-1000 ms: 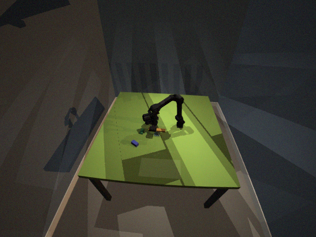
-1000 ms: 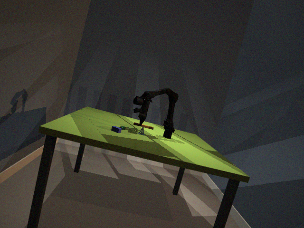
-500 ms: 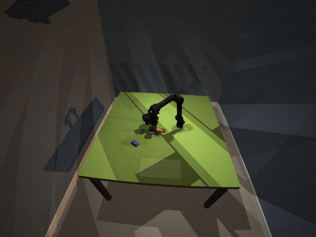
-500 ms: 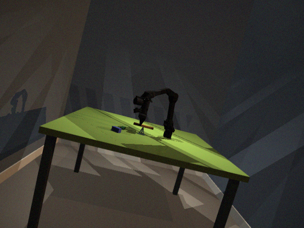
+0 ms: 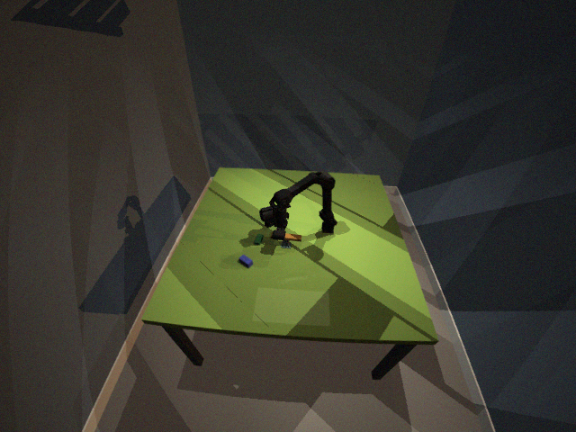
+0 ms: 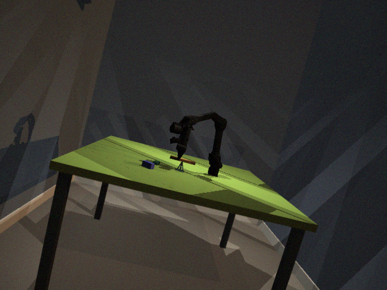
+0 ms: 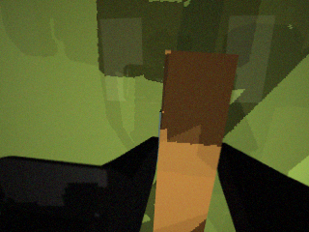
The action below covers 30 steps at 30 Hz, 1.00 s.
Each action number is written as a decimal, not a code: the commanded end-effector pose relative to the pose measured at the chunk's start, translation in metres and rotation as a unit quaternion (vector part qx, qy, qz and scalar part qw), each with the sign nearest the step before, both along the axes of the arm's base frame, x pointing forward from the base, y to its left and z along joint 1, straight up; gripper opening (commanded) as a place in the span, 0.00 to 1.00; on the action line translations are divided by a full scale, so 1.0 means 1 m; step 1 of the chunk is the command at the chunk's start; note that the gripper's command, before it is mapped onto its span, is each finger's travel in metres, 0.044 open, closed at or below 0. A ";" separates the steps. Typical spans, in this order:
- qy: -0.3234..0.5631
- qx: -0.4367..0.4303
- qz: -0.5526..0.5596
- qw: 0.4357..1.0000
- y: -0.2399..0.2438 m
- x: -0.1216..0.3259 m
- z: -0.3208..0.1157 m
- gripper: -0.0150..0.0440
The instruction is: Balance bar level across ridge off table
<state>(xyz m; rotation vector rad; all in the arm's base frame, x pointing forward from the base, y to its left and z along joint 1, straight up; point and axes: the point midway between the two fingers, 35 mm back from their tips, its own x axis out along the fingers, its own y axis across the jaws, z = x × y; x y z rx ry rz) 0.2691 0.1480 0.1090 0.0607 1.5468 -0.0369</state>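
The orange-brown bar (image 5: 293, 238) (image 6: 188, 162) (image 7: 185, 184) lies across the top of the small blue-grey stand with the ridge (image 5: 286, 245) (image 6: 180, 167), clear of the table. It looks about level, parallel to the table top in the exterior view. My gripper (image 5: 279, 236) (image 6: 179, 158) (image 7: 186, 146) points down around the bar, slightly to the left of the stand in the exterior view. Its fingers are slightly open, one close beside each side of the bar, with thin gaps in the wrist view. The fingers hide part of the bar in the top and exterior views.
A green block (image 5: 258, 238) (image 6: 156, 162) lies on the green table (image 5: 288, 279) (image 6: 124, 174) close to the left of the stand. A blue block (image 5: 245, 261) (image 6: 148, 164) lies farther left and nearer the front. The arm's base stands to the right of the bar.
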 end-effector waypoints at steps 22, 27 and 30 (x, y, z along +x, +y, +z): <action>0.000 0.000 0.000 1.000 0.000 0.000 0.000 0.92; 0.000 0.000 0.000 1.000 0.000 0.000 0.002 1.00; 0.000 0.000 0.000 1.000 0.002 0.003 0.027 1.00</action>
